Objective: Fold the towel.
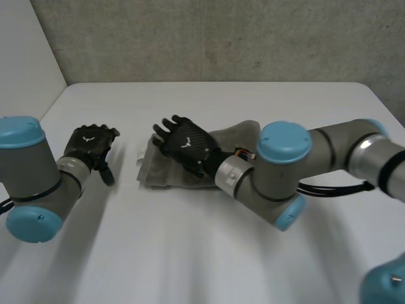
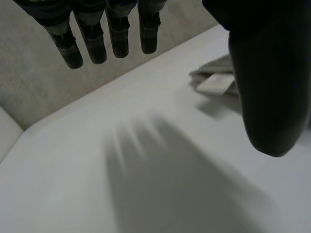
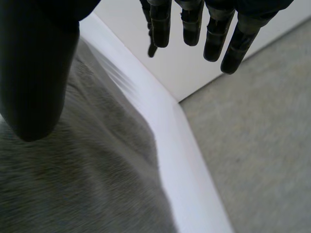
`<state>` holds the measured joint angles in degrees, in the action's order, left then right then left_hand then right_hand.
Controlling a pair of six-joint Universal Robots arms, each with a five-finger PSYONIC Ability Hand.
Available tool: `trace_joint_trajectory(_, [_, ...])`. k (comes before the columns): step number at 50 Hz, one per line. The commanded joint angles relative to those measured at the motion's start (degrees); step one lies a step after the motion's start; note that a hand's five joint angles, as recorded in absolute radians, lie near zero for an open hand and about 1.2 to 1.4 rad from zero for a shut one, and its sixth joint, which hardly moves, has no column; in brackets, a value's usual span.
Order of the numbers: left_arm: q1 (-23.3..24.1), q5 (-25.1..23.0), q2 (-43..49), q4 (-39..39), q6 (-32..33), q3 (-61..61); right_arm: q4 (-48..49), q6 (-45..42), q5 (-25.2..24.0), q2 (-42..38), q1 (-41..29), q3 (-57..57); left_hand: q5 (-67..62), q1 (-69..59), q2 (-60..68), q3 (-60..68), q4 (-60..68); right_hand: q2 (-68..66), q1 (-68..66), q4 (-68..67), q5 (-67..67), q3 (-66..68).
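The towel [image 1: 240,135] lies on the white bench [image 1: 202,253], a little beyond the middle. It is a grey, bunched, roughly folded bundle with a small white label [image 2: 214,83] at the end nearest the left hand.

The right hand [image 1: 186,144] is directly over the towel, back upward, fingers [image 3: 194,24] straight and fanned wide, gripping nothing. From its wrist camera the grey cloth spreads beneath the palm and thumb, and the fingertips point past the cloth's edge toward the bench rim. I cannot tell whether the palm touches the cloth.

The left hand [image 1: 92,144] is off to the side over bare bench, apart from the towel, with a strip of white surface between them. Its fingers [image 2: 116,34] hang straight and relaxed, thumb held away from them, nothing in its hold. In its wrist view the labelled end of the towel shows just past that thumb.

The right arm [image 1: 329,155] reaches in across the bench, and its grey wrist covers the near right part of the towel in the head view. The left arm [image 1: 31,177] comes in at the left edge of that view. A rough grey wall [image 1: 221,38] runs behind the bench, and a plain white panel [image 1: 25,57] stands at the left hand's side.
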<state>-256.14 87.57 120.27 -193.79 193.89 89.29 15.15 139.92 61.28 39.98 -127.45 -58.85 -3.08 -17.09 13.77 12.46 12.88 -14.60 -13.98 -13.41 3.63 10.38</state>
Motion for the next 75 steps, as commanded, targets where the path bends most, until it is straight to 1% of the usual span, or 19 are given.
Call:
trace_joint_trajectory(1, [4.51, -0.03, -1.44, -0.01, -2.38, -1.48, -6.01, 15.74, -0.2, 8.88, 6.34, -9.44, 3.08, 7.09, -3.77, -2.46, -2.88, 4.6, 3.98, 3.41, -3.63, -0.38])
trace_joint_trajectory(3, [5.56, -0.11, -1.44, -0.01, -3.61, -1.75, -7.94, 22.91, -0.9, 11.95, 10.1, -13.46, 3.08, 7.09, -3.77, -2.46, -2.88, 4.6, 3.98, 3.41, -3.63, -0.38])
trace_joint_trajectory(6, [7.67, -0.03, -1.44, -0.01, -6.51, -2.98, -8.29, 26.71, -0.99, 13.97, 13.88, -17.51, 3.08, 7.09, -3.77, -2.46, -2.88, 4.6, 3.98, 3.41, -3.63, -0.38])
trace_joint_trajectory(8, [8.9, -0.11, -1.18, 0.08, -9.04, -3.85, -8.29, 27.24, -1.08, 15.11, 15.9, -19.88, 3.08, 7.09, -3.77, -2.46, -2.88, 4.6, 3.98, 3.41, -3.63, -0.38])
trace_joint_trajectory(16, [11.45, 0.15, 0.14, -0.01, -10.2, -4.47, -7.06, 27.43, -0.73, 16.97, 22.6, -26.84, 3.08, 7.09, -3.77, -2.46, -2.88, 3.34, 2.72, 3.41, -2.37, -0.38])
trace_joint_trajectory(21, [11.8, 0.33, 0.23, -0.01, -10.37, -3.77, -4.34, 27.78, -0.55, 16.44, 23.48, -27.63, 3.08, 7.09, -3.77, -2.46, -2.88, -7.93, -8.55, 3.41, 8.9, -0.38])
trace_joint_trajectory(23, [11.8, 0.33, 0.14, -0.01, -10.46, -3.59, -3.29, 27.95, -0.64, 15.22, 23.74, -27.81, 3.08, 7.09, -3.77, -2.46, -2.88, -17.98, -18.6, 3.41, 18.95, -0.38])
trace_joint_trajectory(30, [11.89, 0.41, 0.23, -0.09, -10.64, -2.98, -3.11, 27.69, -0.82, 11.61, 23.74, -27.19, 3.08, 7.09, -3.77, -2.46, -2.88, -21.56, -22.18, 3.41, 22.53, -0.38])
trace_joint_trajectory(33, [11.89, 0.41, 0.23, -0.01, -10.64, -2.89, -3.02, 27.07, -0.73, 10.73, 23.83, -26.84, 3.08, 7.09, -3.77, -2.46, -2.88, -30.14, -30.75, 3.41, 31.1, -0.38])
trace_joint_trajectory(35, [11.89, 0.41, 0.23, -0.01, -10.64, -2.8, -2.41, 27.08, -0.82, 10.47, 23.92, -26.76, 3.08, 7.09, -3.77, -2.46, -2.88, -42.35, -42.97, 3.41, 43.32, -0.38])
trace_joint_trajectory(36, [11.89, 0.41, 0.23, -0.09, -10.64, -2.63, -2.41, 27.07, -0.82, 10.46, 23.92, -26.76, 3.08, 7.09, -3.77, -2.46, -2.88, -42.42, -43.03, 3.41, 43.38, -0.38])
trace_joint_trajectory(38, [11.89, 0.41, 0.14, -0.09, -10.72, -2.45, -1.44, 26.99, -0.64, 10.38, 24.0, -26.93, 3.08, 7.09, -3.77, -2.46, -2.88, -54.8, -55.41, 3.41, 55.76, -0.38])
trace_joint_trajectory(39, [11.89, 0.41, 0.14, -0.18, -10.81, -2.28, -1.44, 26.99, -0.64, 10.38, 24.0, -26.93, 3.08, 7.09, -3.77, -2.46, -2.88, -54.86, -55.48, 3.41, 55.83, -0.38])
trace_joint_trajectory(40, [11.89, 0.41, 0.14, -0.18, -10.81, -2.27, -1.27, 26.9, -0.64, 10.38, 24.09, -26.93, 3.08, 7.09, -3.77, -2.46, -2.88, -64.19, -64.81, 3.41, 65.16, -0.38])
trace_joint_trajectory(50, [11.89, 0.5, -0.39, -0.18, -10.81, -1.92, -1.7, 26.11, -1.87, 12.31, 26.29, -28.16, 3.08, 7.09, -3.77, -2.46, -2.88, -65.4, -66.02, 3.41, 66.37, -0.38])
trace_joint_trajectory(60, [11.8, 0.41, -1.0, -0.36, -10.81, -0.17, -4.16, 21.71, -5.47, 20.84, 29.45, -35.81, 3.08, 7.09, -3.77, -2.46, -2.88, -65.4, -66.02, 3.41, 66.37, -0.38])
trace_joint_trajectory(67, [11.8, 0.41, -1.88, -0.45, -10.81, 0.28, -8.64, 9.0, -7.14, 28.03, 40.33, -40.73, 3.08, 7.09, -3.77, -2.46, -2.88, -65.4, -66.02, 3.41, 66.37, -0.38])
trace_joint_trajectory(70, [11.89, 0.41, -2.32, -0.45, -10.73, 0.28, -10.83, 5.12, -7.41, 30.14, 41.75, -40.21, 3.08, 7.09, -3.77, -2.46, -2.88, -65.4, -66.02, 3.41, 66.37, -0.38])
trace_joint_trajectory(75, [11.98, 0.5, -2.59, -0.45, -10.81, 0.45, -12.25, 4.66, -7.76, 32.78, 41.32, -38.19, 3.08, 7.09, -3.77, -2.46, -2.88, -65.4, -66.02, 3.41, 66.37, -0.38])
